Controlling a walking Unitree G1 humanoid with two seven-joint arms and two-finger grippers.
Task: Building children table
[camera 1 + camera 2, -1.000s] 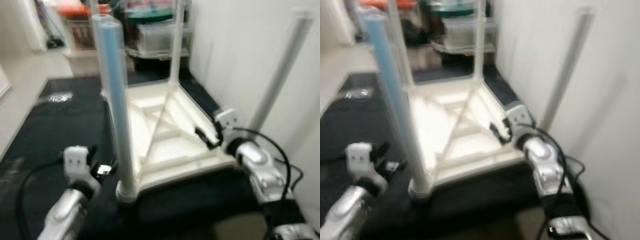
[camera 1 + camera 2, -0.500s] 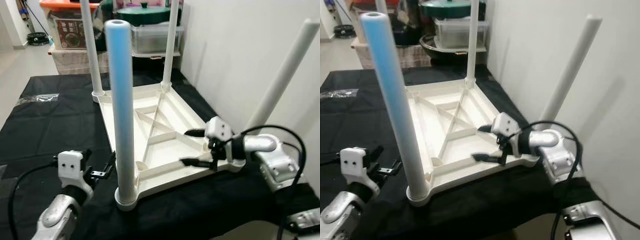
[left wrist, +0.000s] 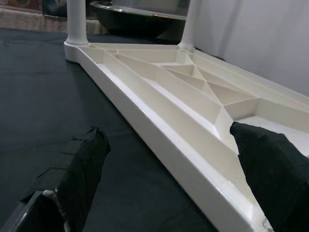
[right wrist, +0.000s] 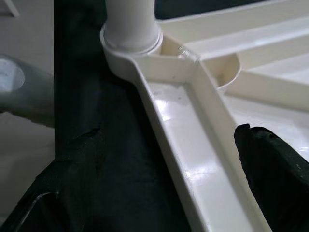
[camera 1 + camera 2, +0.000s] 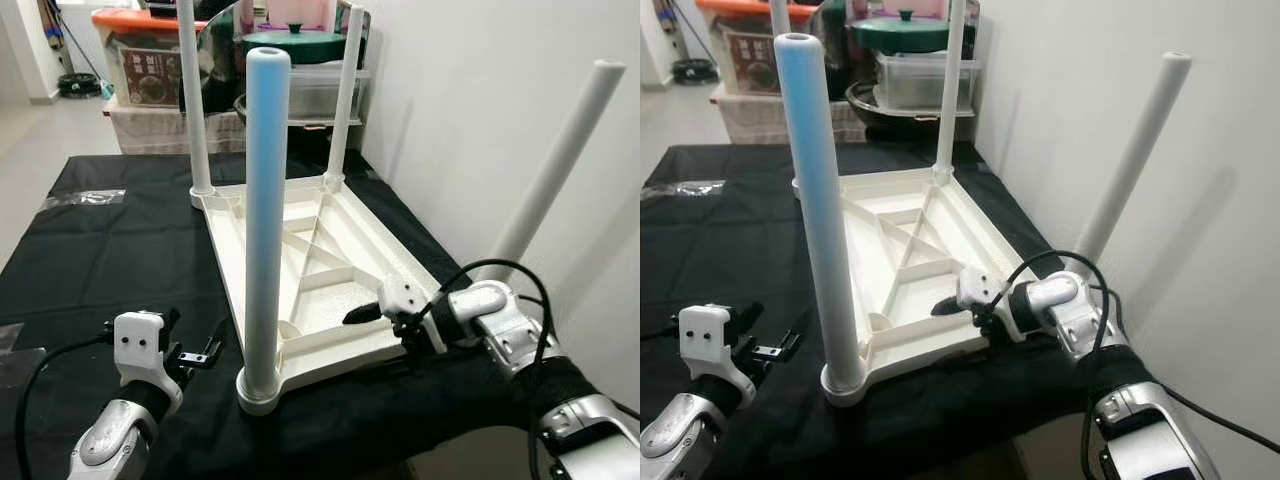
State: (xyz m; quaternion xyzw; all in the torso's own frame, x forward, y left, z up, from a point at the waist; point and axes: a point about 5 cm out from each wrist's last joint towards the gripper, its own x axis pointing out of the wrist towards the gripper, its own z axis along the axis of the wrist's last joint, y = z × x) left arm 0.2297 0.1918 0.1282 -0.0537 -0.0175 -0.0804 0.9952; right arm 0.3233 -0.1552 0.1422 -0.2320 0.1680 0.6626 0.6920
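- A black cloth (image 5: 100,250) covers the work surface beside a white wall (image 5: 480,110); storage boxes (image 5: 150,70) and a green-lidded pot (image 5: 293,40) stand behind it
- The white tabletop (image 5: 310,270) lies upside down on the cloth, ribbed underside up
- Four legs stand fitted in its corners: the near leg (image 5: 265,230) in front, two far legs (image 5: 192,100) at the back
- The fourth leg (image 5: 555,165) stands fitted in the tabletop's near right corner, so I judge no corner is left to fill
- The right gripper (image 5: 385,325) sits at the tabletop's near edge, fingers spread with the rim between them, gripping nothing
- The left gripper (image 5: 200,350) hovers over the cloth just beside the near leg, fingers apart and empty
- The right wrist view shows the near leg's socket collar (image 4: 130,46) up close; the head views instead give all four legs together
- The left wrist view looks along the tabletop's side rim (image 3: 159,140) toward the far legs
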